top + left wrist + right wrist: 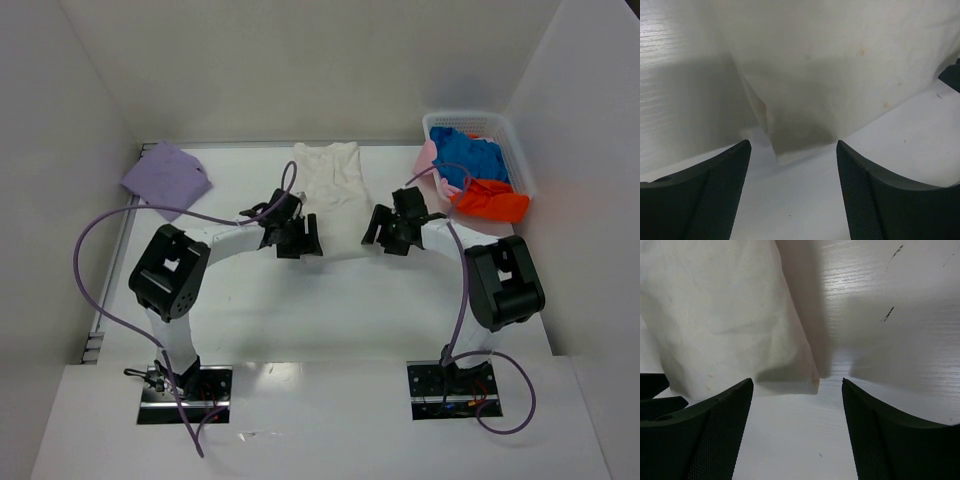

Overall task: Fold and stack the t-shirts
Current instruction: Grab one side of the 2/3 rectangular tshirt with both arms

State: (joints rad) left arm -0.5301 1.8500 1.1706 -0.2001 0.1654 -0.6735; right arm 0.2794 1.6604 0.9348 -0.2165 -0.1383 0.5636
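Observation:
An off-white t-shirt (331, 178) lies flat at the middle back of the table, folded to a long strip. My left gripper (293, 238) is open and empty just short of its near left corner (790, 145). My right gripper (392, 232) is open and empty just short of its near right corner (807, 380). A folded lavender t-shirt (166, 176) lies at the far left. Blue (470, 158), orange-red (490, 201) and pale pink (428, 158) shirts are bunched in and over the basket at the far right.
A white plastic mesh basket (515, 150) stands at the back right by the wall. White walls close in the table on the left, back and right. Purple cables loop from both arms above the table.

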